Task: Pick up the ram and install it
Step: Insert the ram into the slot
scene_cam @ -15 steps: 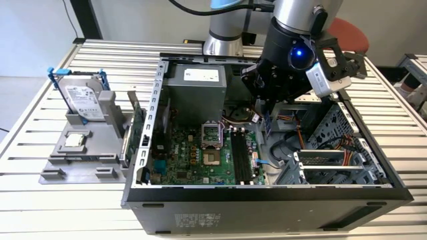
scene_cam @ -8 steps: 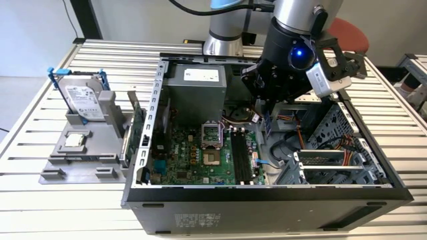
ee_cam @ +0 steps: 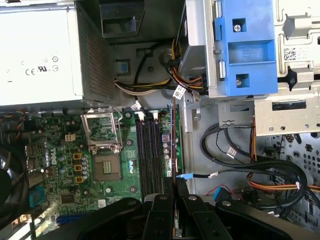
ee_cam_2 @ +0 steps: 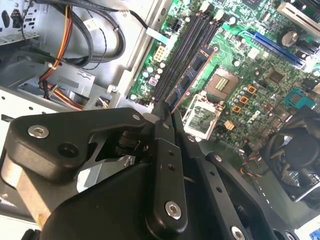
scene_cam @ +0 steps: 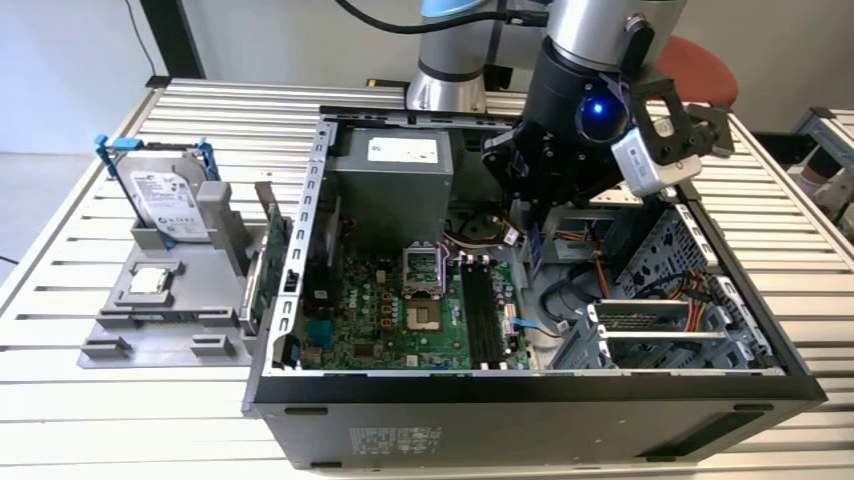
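My gripper (scene_cam: 525,212) hangs inside the open computer case (scene_cam: 534,385), above the motherboard. Its black fingers are shut on the ram (ee_cam_2: 193,75), a thin dark stick with a copper-coloured edge that juts out from the fingertips. In the first wrist view the ram (ee_cam: 174,140) shows edge-on, held above the board just beside the black memory slots (ee_cam: 149,155) and parallel to them. The gripper (ee_cam_2: 167,108) clamps the stick at one end. The same slots (ee_cam_2: 184,57) run along the ram's side, apart from it; they lie on the green board (scene_cam: 483,315).
The CPU socket (ee_cam: 107,167) lies beside the slots. A grey power supply (scene_cam: 390,185) stands at the case's back, and a blue drive cage (ee_cam: 247,45) with cable bundles (ee_cam: 280,180) is near the gripper. Outside the case are a hard drive in a blue frame (scene_cam: 167,200) and a green expansion card (scene_cam: 276,260).
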Robot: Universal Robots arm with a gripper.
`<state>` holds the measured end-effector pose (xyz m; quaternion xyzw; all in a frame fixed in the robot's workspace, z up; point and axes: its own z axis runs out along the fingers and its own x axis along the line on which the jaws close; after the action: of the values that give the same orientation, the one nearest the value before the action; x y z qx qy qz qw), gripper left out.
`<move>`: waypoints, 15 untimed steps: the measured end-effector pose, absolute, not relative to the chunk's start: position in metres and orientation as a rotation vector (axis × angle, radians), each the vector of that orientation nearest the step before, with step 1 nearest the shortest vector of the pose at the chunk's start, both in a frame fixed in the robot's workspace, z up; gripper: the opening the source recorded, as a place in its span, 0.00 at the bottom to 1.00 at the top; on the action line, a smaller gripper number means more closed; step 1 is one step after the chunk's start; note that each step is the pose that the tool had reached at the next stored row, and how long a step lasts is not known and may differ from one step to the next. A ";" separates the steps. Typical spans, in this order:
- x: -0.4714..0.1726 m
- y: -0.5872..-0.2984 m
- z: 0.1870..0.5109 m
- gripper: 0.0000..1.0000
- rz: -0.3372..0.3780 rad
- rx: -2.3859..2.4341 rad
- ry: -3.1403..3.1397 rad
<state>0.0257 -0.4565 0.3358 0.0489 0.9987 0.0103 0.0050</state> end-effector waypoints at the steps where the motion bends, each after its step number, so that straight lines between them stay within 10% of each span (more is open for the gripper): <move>1: 0.026 -0.456 0.334 0.00 0.032 0.154 3.128; 15: 0.026 -0.456 0.308 0.00 0.032 0.135 3.129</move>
<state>0.0257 -0.4564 0.3084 0.0430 0.9990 0.0102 0.0049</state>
